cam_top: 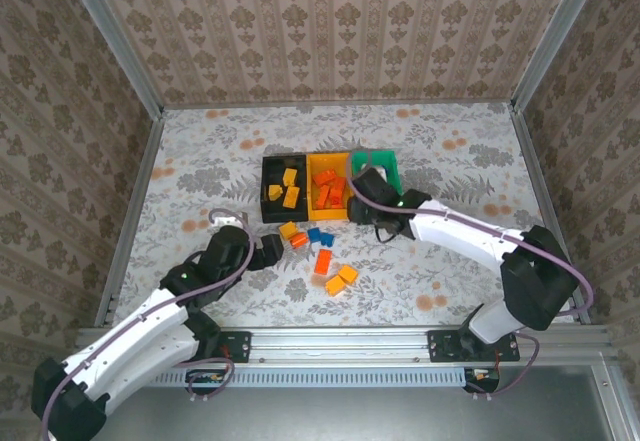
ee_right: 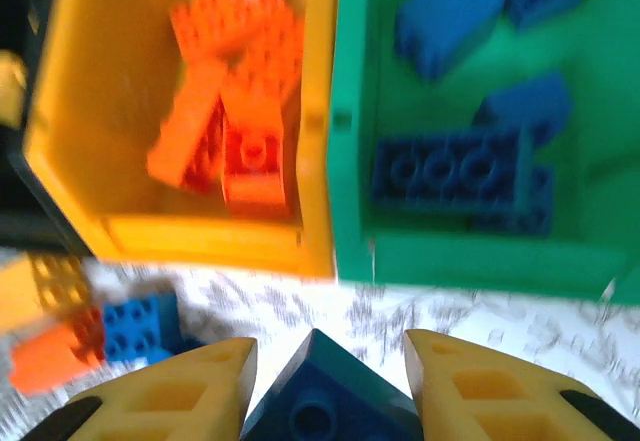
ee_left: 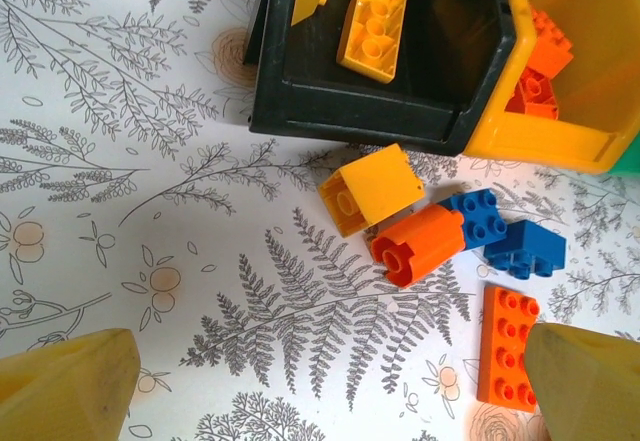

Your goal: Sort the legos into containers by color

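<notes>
Three joined containers sit mid-table: a black bin (cam_top: 270, 166) with yellow legos (ee_left: 372, 29), an orange-yellow bin (ee_right: 200, 236) with red-orange legos (ee_right: 235, 111), and a green bin (ee_right: 480, 261) with blue legos (ee_right: 450, 171). My right gripper (ee_right: 328, 381) is shut on a dark blue brick (ee_right: 320, 411), just in front of where the orange-yellow and green bins meet. My left gripper (ee_left: 330, 381) is open above bare table. Ahead of it lie a yellow brick (ee_left: 372, 191), a red-orange brick (ee_left: 420, 244), two blue bricks (ee_left: 478, 216) and a red-orange plate (ee_left: 507, 346).
More loose bricks (cam_top: 340, 279) lie nearer the front edge, between the two arms. The right arm (cam_top: 470, 241) reaches across from the right side. Patterned walls with metal posts close in the table on three sides.
</notes>
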